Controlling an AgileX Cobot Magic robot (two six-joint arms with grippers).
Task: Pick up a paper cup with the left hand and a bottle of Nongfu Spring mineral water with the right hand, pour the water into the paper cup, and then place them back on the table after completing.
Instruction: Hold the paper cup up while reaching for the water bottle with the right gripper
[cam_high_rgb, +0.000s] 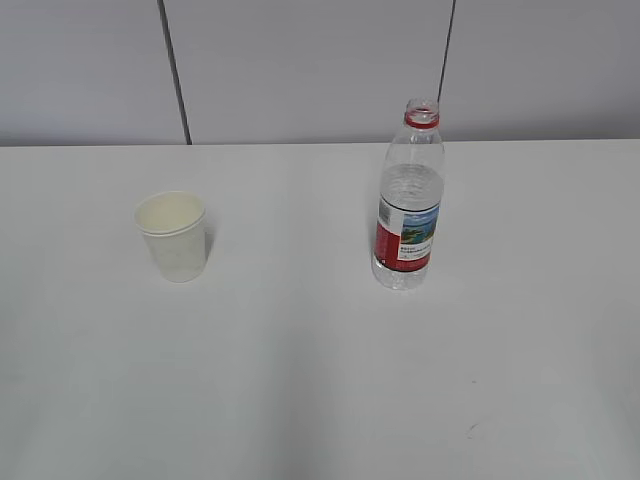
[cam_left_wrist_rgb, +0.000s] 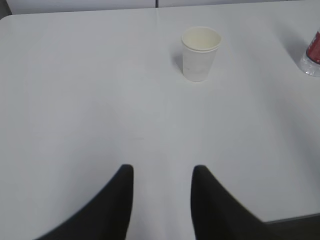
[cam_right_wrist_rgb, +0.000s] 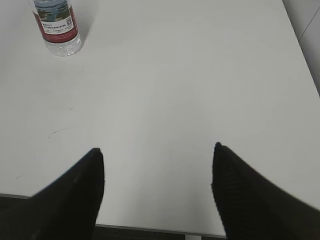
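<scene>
the cup stands upright on the counter, well left of the uncapped bottle. both the left pincer and right pincer are spread apart, empty, far back. best approach each squarely, gripping mid-body.

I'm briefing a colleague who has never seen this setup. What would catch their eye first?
The water bottle with its red label and no cap, upright right of centre on the white table. Next, the white paper cup standing upright to its left, well apart. Each wrist view shows an open end effector, left and right, above bare tabletop, holding nothing.
</scene>
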